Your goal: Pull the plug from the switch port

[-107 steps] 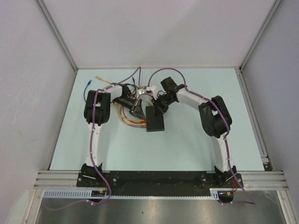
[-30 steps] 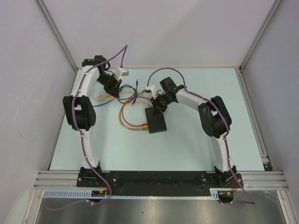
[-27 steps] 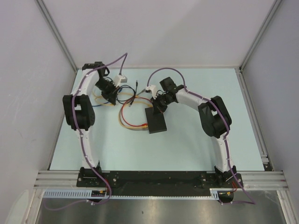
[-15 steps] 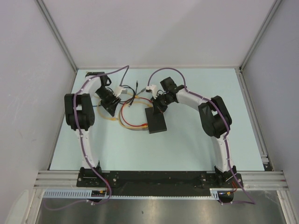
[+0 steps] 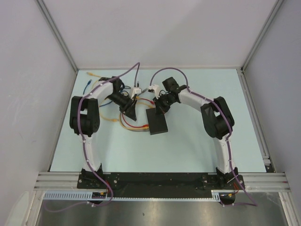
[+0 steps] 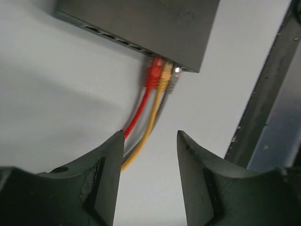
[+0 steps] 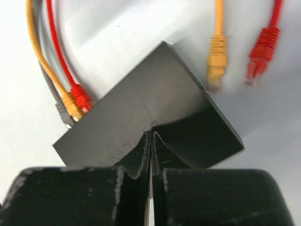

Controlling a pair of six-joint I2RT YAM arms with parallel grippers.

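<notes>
The switch is a flat black box at the table's middle. In the left wrist view a red plug, a yellow plug and a grey plug sit side by side in the ports at one end. My left gripper is open and empty in its own view, a short way from these plugs, over their cables. My right gripper is shut, its tips resting on the switch's top. It stands at the switch's far end.
Red, yellow and grey cables loop on the table left of the switch. A loose yellow plug and a loose red plug lie beyond it. A blue cable end and a yellow one lie at the far left.
My left arm has swung from the far left corner back right and nearer, and its gripper is now close to the switch's ports. The right arm and the switch have not moved.
</notes>
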